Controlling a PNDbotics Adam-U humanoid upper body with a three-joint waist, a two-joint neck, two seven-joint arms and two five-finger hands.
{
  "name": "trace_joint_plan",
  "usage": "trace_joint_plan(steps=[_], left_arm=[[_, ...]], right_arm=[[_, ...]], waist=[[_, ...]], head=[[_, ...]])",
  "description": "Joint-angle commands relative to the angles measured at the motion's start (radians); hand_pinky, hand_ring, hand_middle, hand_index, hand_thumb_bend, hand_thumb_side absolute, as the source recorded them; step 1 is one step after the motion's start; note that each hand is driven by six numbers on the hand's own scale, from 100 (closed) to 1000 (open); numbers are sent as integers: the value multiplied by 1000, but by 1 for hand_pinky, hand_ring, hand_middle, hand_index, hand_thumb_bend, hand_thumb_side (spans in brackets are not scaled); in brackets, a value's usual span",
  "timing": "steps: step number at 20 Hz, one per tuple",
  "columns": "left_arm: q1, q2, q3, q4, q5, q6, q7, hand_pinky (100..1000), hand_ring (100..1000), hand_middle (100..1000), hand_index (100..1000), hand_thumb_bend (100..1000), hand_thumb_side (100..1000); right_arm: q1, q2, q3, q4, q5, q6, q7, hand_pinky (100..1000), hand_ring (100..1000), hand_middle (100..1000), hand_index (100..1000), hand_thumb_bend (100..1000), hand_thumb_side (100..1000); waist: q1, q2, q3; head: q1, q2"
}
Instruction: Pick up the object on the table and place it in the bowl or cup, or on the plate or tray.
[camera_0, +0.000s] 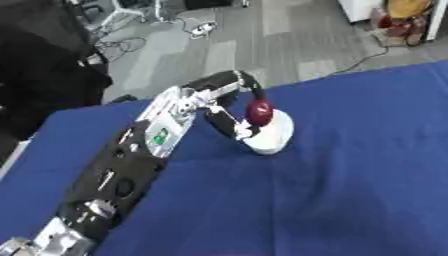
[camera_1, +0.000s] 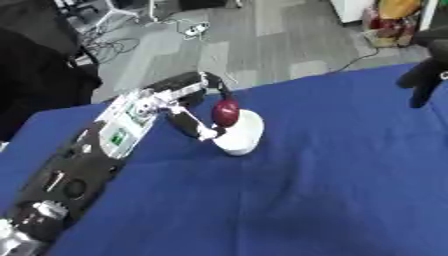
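The robot's left arm (camera_0: 131, 165) stretches out from the near left corner across the desk (camera_0: 350, 175), which is covered in a deep blue cloth. At its far end the left hand (camera_0: 229, 102) has its fingers and thumb curled round a small dark red object (camera_0: 260, 112), rounded and glossy, about the look of a plum or a small apple, though I cannot say which. One black finger arches over the top of the fruit; the thumb, with a pale tip, comes up beneath it on the near side.

Right under the hand, and just to its right, sits a white bowl (camera_0: 273, 134). The red object is held over the bowl's left rim, at the mouth of it; whether it touches the rim or the inside I cannot tell. The thumb tip is close against the bowl's near wall.

The right hand (camera_1: 426, 75) shows only in the right eye view, at the far right edge, well apart from the left hand and the bowl. It hangs above the cloth, black, with its fingers pointing mostly upward and relaxed, holding nothing.

Beyond the left hand, past the desk's far edge, lies grey floor (camera_0: 254, 40) with loose cables (camera_0: 118, 47).
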Motion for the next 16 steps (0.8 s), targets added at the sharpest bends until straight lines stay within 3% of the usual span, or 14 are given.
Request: trace_joint_plan(steps=[1, 16], left_arm=[[-17, 14, 12, 8, -18, -7, 6, 100, 150, 305, 376, 225, 192], [-38, 4, 40, 103, -75, -13, 63, 100, 156, 310, 380, 227, 184]], right_arm=[[-18, 4, 2, -15, -6, -3, 3, 300, 509, 711, 782, 100, 1000], [-30, 13, 6, -15, -10, -7, 8, 299, 508, 711, 781, 100, 1000]], waist=[[-5, -14, -1], [1, -2, -23]], head=[[12, -15], [17, -30]])
